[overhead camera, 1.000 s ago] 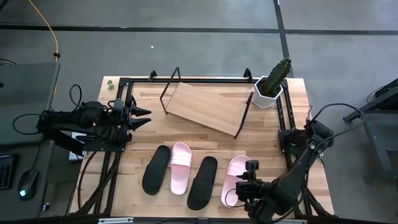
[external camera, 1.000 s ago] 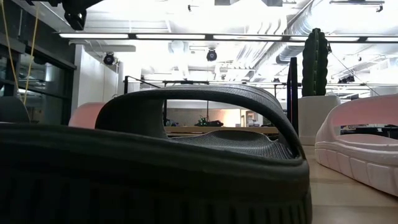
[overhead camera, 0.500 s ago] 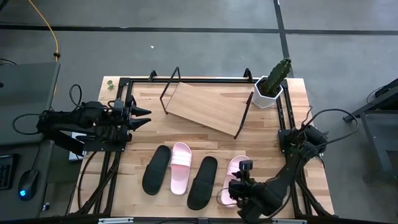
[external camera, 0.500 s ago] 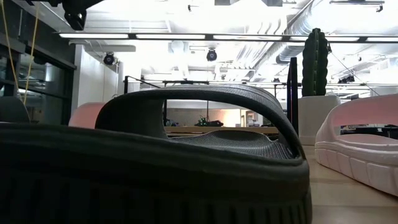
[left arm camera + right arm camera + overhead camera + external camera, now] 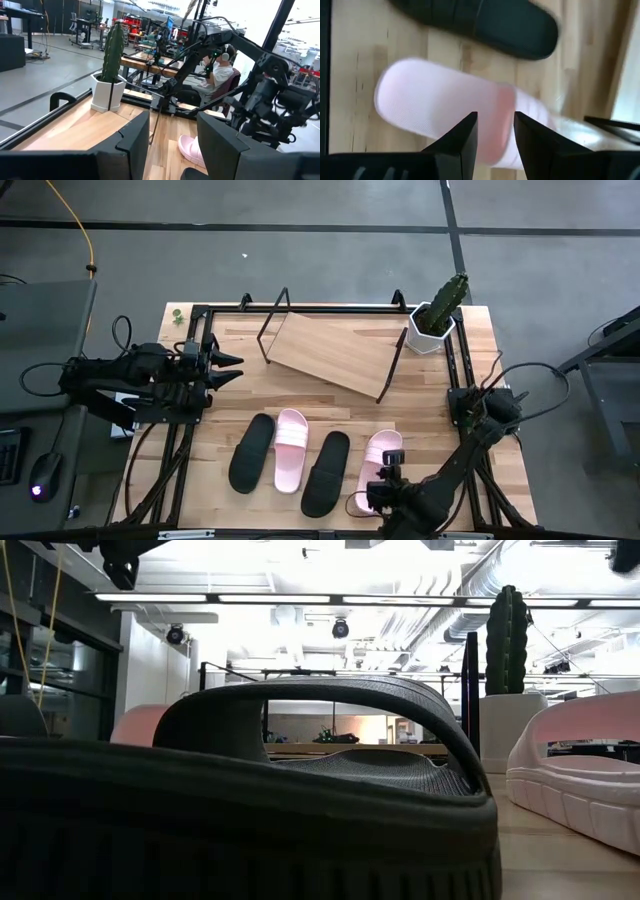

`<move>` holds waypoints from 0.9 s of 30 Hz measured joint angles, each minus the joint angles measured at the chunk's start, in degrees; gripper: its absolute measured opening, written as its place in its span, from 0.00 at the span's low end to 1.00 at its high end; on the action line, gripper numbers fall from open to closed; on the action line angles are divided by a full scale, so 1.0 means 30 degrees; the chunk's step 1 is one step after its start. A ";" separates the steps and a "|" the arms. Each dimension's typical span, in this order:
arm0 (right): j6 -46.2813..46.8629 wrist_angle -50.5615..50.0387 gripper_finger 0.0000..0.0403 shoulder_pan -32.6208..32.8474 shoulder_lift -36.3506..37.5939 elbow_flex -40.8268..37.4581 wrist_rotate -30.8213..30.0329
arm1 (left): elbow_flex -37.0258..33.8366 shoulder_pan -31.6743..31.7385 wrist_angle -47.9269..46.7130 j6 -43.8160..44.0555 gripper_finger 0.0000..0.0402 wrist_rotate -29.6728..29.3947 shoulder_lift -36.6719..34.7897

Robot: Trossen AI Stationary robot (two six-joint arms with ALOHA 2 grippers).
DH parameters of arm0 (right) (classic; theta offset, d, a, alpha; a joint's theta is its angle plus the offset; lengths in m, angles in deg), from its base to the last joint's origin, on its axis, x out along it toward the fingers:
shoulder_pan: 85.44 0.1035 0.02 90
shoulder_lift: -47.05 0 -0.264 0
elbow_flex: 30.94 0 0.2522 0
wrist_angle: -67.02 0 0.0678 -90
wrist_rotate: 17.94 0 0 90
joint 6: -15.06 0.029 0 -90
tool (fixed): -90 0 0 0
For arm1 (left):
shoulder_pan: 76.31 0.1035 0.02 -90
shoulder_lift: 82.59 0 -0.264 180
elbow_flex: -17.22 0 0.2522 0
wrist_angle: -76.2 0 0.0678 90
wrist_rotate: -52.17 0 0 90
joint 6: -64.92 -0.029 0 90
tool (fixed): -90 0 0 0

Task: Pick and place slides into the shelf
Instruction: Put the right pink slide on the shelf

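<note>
Four slides lie flat on their soles in a row near the table's near edge: black (image 5: 252, 452), pink (image 5: 291, 448), black (image 5: 326, 472), pink (image 5: 381, 448). The shelf (image 5: 335, 352), a slanted wooden board in a black wire frame, stands toward the far edge. My right gripper (image 5: 381, 485) hangs open above the middle of the right pink slide (image 5: 445, 110), pointing down, with its fingers clear of the slide. My left gripper (image 5: 236, 368) waits open at the table's left side, pointing level across the table. In the low view the near black slide (image 5: 300, 780) fills the foreground.
A potted cactus (image 5: 440, 315) in a white pot stands at the far right corner beside the shelf. Black frame rails (image 5: 190, 420) run along the table's left and right sides. Bare wood lies between the shelf and the row of slides. A seated person (image 5: 220, 70) shows beyond the table.
My right gripper has come down over the middle of the right pink slide. The slides and the shelf have stayed in place.
</note>
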 joint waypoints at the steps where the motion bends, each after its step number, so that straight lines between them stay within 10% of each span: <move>1: 0.0086 0.0000 0.29 -0.0006 -0.0202 0.0000 0.0173 | 0.0000 0.0007 -0.0007 0.0000 0.37 0.0000 0.0000; 16: 0.1836 -0.2172 0.30 -0.0021 -0.1399 -0.0007 -0.0092 | 0.0000 0.0007 -0.0015 0.0007 0.37 0.0000 0.0000; 27: 0.1782 -0.2629 0.49 -0.0197 -0.1399 -0.0007 -0.0925 | 0.0000 0.0007 -0.0073 0.0007 0.37 0.0000 0.0000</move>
